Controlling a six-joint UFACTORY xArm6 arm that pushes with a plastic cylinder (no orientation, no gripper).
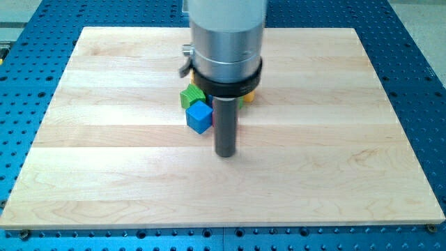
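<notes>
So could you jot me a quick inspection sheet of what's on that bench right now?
Surface: pale wooden board lying on a blue perforated table.
Blocks: blue cube just to the view's left of the rod; green block behind it, touching or nearly so; yellow-orange block peeking out on the rod's right, shape hidden.
Clutter: nothing seen.
Pincer: none; my tip rests on the board, just below and right of the blue cube, apparently not touching it.
Arm: silver cylinder with a black collar hides part of the cluster.
Cables: nothing seen.
Surroundings: the blue table shows around the board, with grey floor beyond it and a dark object at the left edge.
</notes>
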